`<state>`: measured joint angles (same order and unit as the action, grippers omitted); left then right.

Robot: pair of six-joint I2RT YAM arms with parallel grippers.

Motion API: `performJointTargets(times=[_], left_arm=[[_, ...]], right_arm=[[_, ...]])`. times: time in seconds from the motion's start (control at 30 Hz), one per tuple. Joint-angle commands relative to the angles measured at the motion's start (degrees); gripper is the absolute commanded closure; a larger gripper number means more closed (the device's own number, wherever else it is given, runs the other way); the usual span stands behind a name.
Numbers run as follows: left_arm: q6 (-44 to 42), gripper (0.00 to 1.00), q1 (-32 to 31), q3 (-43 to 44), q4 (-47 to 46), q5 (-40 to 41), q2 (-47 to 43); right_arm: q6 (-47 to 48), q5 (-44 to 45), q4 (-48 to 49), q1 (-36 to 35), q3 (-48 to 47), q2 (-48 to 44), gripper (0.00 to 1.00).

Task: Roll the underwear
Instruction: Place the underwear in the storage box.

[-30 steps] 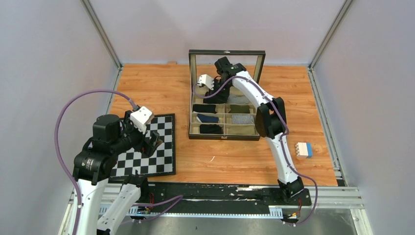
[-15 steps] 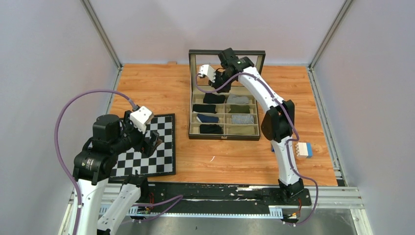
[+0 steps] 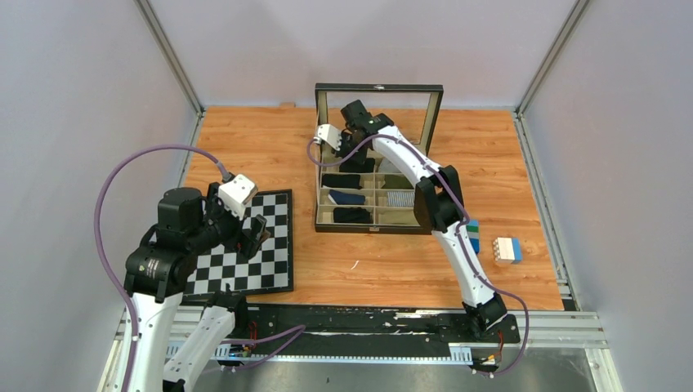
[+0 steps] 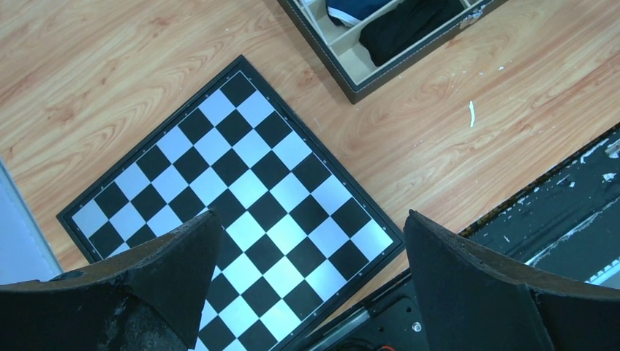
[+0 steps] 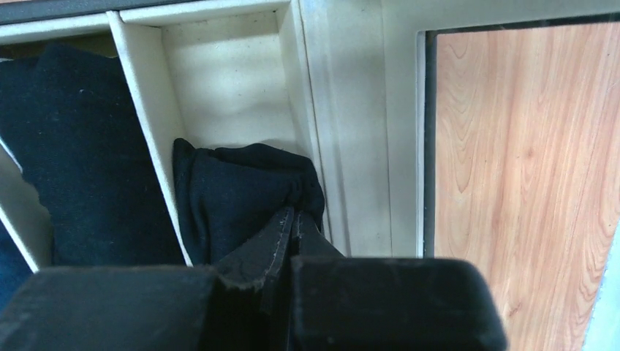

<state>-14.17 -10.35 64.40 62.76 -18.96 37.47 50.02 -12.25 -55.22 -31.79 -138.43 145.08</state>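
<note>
On my left, my left claw [image 4: 311, 219] hangs over the chessboard [image 4: 241, 175] at the near left of the counter [image 3: 270, 155], its jaws spread as wide as they go, with nothing between them. I judge it is parked there to stay out of the way and be ready once the garment comes out onto open wood.

Further right and farther off stands the divided box [image 3: 376, 229], lid up, with folded dark and grey garments in its compartments. My right arm reaches into its far left compartment. There my right claw [image 5: 292, 216] is closed tight, the fingers pressed together on a pinch of the underwear [image 5: 234, 190]. The fabric gathers into creases that run up to the pinch.

The underwear is a bunched black lump that lies between the inner divider and the box's outer wall. It is crumpled, not laid flat, so it points no particular way. I cannot tell a true long axis, as my own fingers hide its near part. It will need spreading before any rolling can begin.

At the near right sits a small blue and white block [image 3: 507, 249], well apart from all this.
</note>
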Motion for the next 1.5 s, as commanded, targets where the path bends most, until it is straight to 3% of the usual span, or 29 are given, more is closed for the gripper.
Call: performJointTargets(times=[0.0, 0.17, 0.5, 0.83, 1.03, 1.2, 1.47], left_arm=[[0.9, 0.00, 0.5, 0.1, -2.0, -0.2, 0.6], [1.1, 0.00, 0.6, -0.6, -2.8, -0.3, 0.7], [0.7, 0.00, 0.9, 0.7, -1.3, 0.0, 0.5], [0.8, 0.00, 1.4, 0.7, -1.1, -2.9, -1.0], [0.9, 0.00, 1.6, 1.2, -0.7, -3.2, -1.7], [0.7, 0.00, 1.6, 1.4, -0.6, -2.7, -2.3], [0.2, 0.00, 1.6, 0.8, -1.1, -1.9, -1.4]], right_arm=[[1.1, -0.3, -0.8, -0.2, 0.9, 1.4, 1.00], [2.6, -5.9, -6.0, -0.2, 3.4, 2.1, 1.00], [-0.1, 0.1, -2.3, 0.7, 0.9, 6.1, 1.00], [-2.6, 0.5, -0.6, 1.3, 6.4, -12.1, 1.00], [-1.6, 2.0, -1.8, 1.6, 13.1, -16.0, 1.00], [-0.8, 4.3, -1.2, 3.0, 14.1, -14.4, 1.00], [0.1, 3.6, -2.2, 4.0, 9.8, -4.2, 1.00]])
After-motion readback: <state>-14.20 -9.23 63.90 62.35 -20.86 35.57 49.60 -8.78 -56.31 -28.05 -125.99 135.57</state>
